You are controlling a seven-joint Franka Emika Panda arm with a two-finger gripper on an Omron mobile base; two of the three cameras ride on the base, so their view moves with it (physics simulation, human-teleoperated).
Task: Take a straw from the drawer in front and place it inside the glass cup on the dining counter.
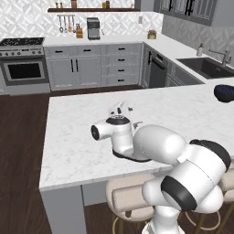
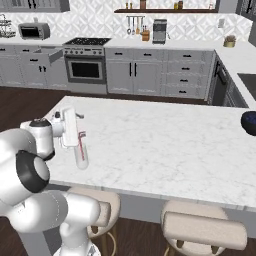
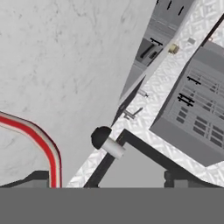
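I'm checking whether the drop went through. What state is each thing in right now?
Straw: standing in the cup, bent tip sticking out above the rim.
Cup: upright on the counter, near its edge.
Gripper: open, right beside the straw, holding nothing.
Drawer: pulled open, left of the stove.

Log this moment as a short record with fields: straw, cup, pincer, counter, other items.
straw: red straw stands in the glass cup, its bent tip above the rim
cup: glass cup upright near the dining counter's near left edge
pincer: pincer open, right beside the straw, holding nothing
counter: dining counter, white marble
other items: dark bowl at the counter's far right edge; stools below the near side
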